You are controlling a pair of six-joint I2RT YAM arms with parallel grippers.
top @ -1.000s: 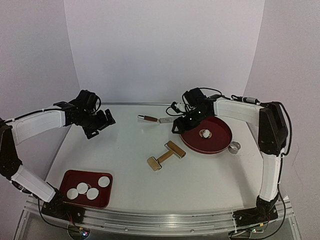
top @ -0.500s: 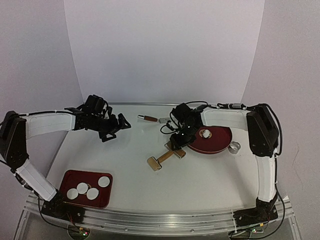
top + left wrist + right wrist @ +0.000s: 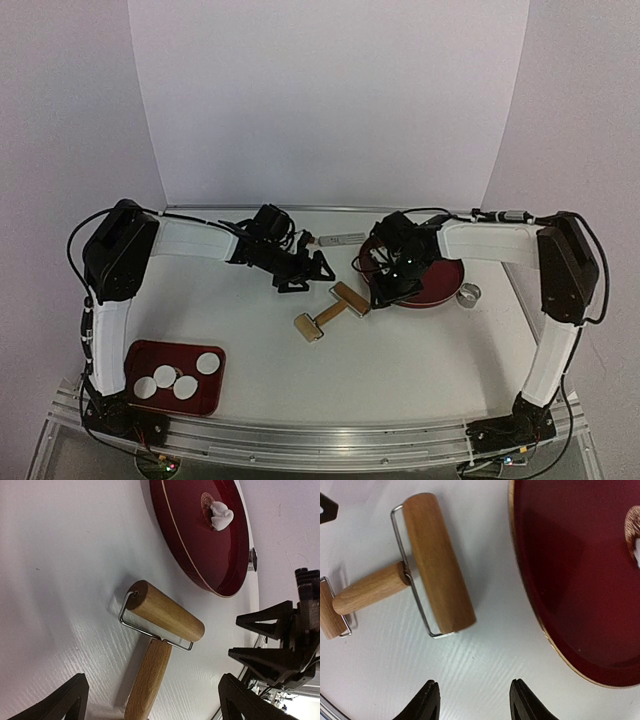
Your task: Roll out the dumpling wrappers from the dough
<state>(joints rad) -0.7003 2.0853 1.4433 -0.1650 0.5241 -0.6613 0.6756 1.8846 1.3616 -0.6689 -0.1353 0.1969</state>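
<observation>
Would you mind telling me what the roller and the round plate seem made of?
Roller: pale wood with visible grain, matt, on a thin shiny wire frame, likely steel. Round plate: glossy dark red, perhaps lacquer or plastic; its reflections and pale rim leave that open.

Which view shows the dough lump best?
Left wrist: the dough lump sits whole and unblocked on the round red plate. Right wrist shows at most a sliver at its frame edge; in the top view the right arm covers it.
</observation>
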